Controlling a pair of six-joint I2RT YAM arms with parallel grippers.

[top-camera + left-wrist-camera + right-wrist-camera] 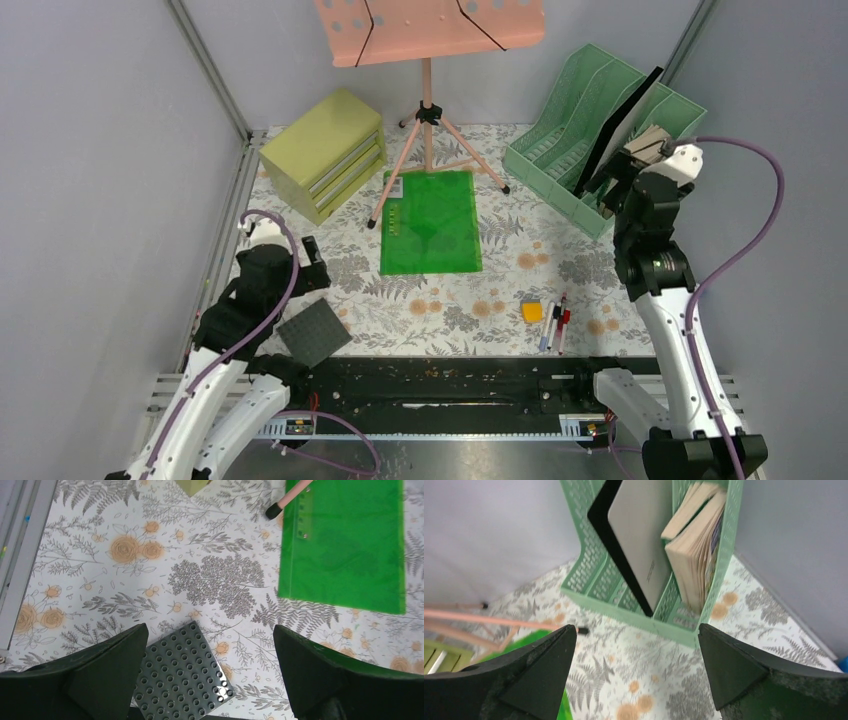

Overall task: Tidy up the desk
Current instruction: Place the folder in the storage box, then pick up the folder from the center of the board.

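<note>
Left jaws first: spread wide apart in the wrist view, nothing between them. Right under them, bottom centre of that frame, a grey studded plate (182, 672) lies flat on the surface (470, 290), with its left edge tucked under the left finger in the picture. The finger is well above it, not touching it. Further out, a green folder (345, 545) fills the upper right of that frame, and a pink stand leg with a black foot (274, 511) comes down right at its top left corner.

Right jaws: also gaping wide and holding nothing. Straight ahead of them, at the top of the wrist view, is a green mesh file rack (589, 575). A flat grey slab with a black edge (639, 535) leans tilted in one slot. A thick book (696, 545) stands in the slot to its right.

In the overhead view the surface, with its fern and orange flower print, takes up the whole middle of the frame. The left arm (250, 290) sits at centre left and the right arm (650, 250) reaches up to the rack at upper right. An olive drawer cabinet (325, 152) sits at upper left and a pink music stand (430, 30) at top centre. A small orange block (532, 311) and a few pens (555, 325) lie close together at lower centre right, well apart from either arm.
</note>
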